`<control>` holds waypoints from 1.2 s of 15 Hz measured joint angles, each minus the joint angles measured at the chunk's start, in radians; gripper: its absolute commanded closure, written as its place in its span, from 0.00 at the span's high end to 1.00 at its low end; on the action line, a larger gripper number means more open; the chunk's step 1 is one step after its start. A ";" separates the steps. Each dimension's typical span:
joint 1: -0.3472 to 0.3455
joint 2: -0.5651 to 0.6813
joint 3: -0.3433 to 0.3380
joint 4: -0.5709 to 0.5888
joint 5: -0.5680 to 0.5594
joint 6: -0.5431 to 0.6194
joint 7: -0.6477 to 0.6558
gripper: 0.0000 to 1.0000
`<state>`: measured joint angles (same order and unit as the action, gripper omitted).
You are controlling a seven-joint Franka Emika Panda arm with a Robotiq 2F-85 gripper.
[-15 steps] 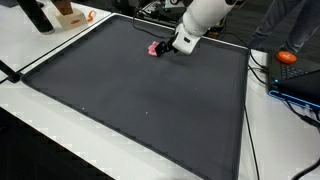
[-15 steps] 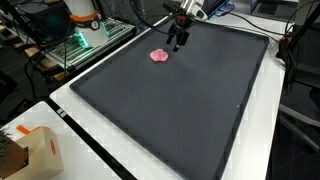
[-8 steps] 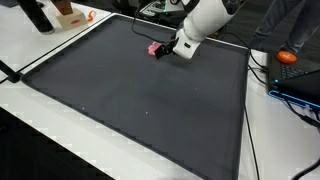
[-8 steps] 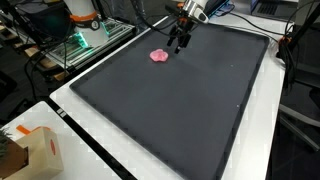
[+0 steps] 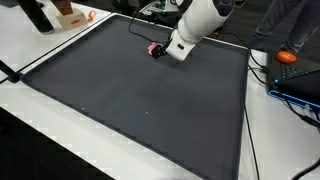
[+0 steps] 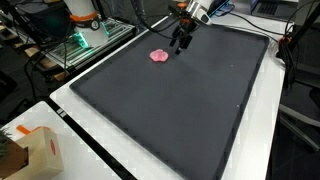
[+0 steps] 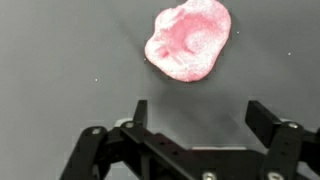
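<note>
A small pink lumpy object (image 7: 188, 40) lies on the dark mat (image 6: 190, 100). In the wrist view it sits just beyond my open gripper (image 7: 200, 115), whose two black fingers stand apart with only mat between them. In both exterior views the pink object (image 5: 153, 48) (image 6: 158, 56) lies near the mat's far edge, and my gripper (image 5: 166, 52) (image 6: 179, 43) hovers close beside it, not touching. Nothing is held.
A white table edge (image 6: 80, 130) surrounds the mat. A cardboard box (image 6: 35, 150) stands at one corner. Cables and an orange object (image 5: 288, 57) lie beside the mat. Equipment with a green light (image 6: 75, 40) stands off the mat.
The arm has shifted slightly near the pink object; the gripper stays open and the pink object has not moved.
</note>
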<state>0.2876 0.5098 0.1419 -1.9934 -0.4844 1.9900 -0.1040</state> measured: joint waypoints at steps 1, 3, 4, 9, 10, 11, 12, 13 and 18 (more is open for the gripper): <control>-0.006 0.003 -0.003 0.008 0.021 -0.003 0.010 1.00; -0.021 0.008 -0.010 0.026 0.075 -0.010 0.035 1.00; -0.030 0.010 -0.015 0.034 0.102 -0.010 0.050 1.00; -0.091 0.013 -0.050 0.065 0.224 -0.010 0.125 1.00; -0.104 0.013 -0.058 0.071 0.245 -0.010 0.140 1.00; -0.117 0.014 -0.068 0.078 0.268 -0.010 0.156 1.00; -0.129 0.016 -0.075 0.084 0.291 -0.010 0.171 1.00; -0.142 0.018 -0.083 0.089 0.315 -0.010 0.188 1.00; -0.192 0.023 -0.112 0.099 0.442 -0.010 0.281 1.00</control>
<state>0.0957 0.5329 0.0298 -1.8940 -0.0424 1.9799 0.1774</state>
